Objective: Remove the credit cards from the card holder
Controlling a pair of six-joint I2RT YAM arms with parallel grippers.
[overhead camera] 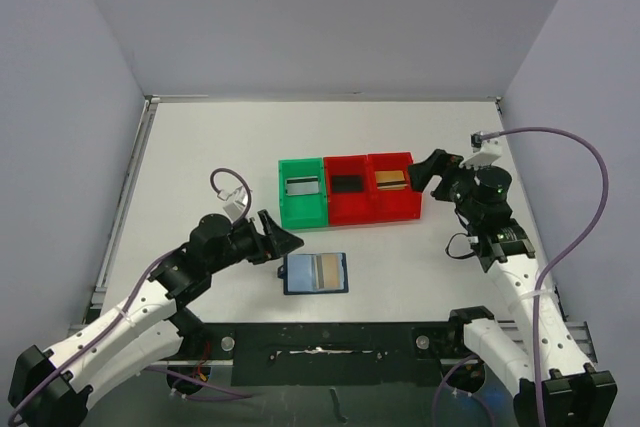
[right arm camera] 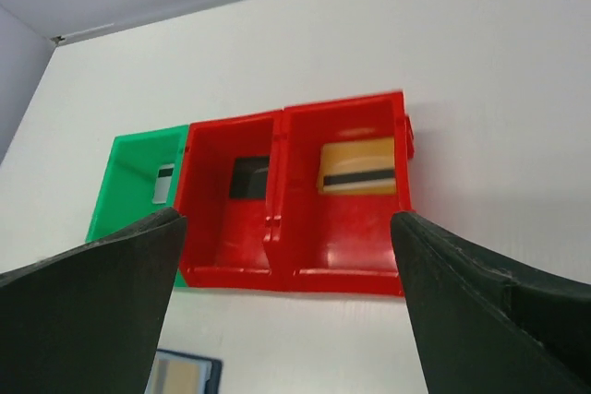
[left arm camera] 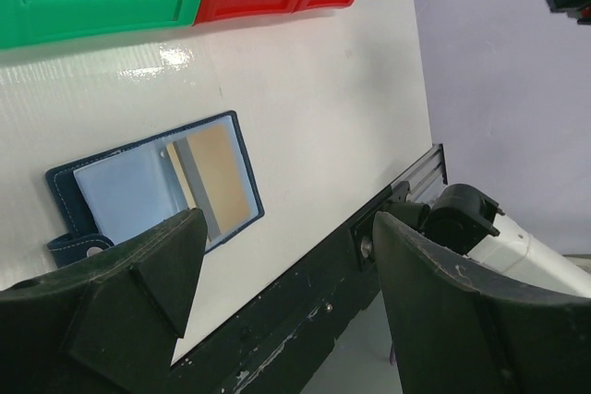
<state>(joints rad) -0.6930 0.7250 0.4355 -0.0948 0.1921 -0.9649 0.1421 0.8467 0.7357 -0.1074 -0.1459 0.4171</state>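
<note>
Top external: tan card (overhead camera: pixel 328 270) not yet out of card holder (overhead camera: pixel 298 275).
Left tool (overhead camera: pixel 283 245) and right tool (overhead camera: pixel 422 172) gape empty; next likely needs a pinch on its edge.

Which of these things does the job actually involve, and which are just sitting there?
Job: card holder, tan card inside it, striped gold card, black card, grey card.
Just there: green bin, middle red bin, right red bin, one card in each.
</note>
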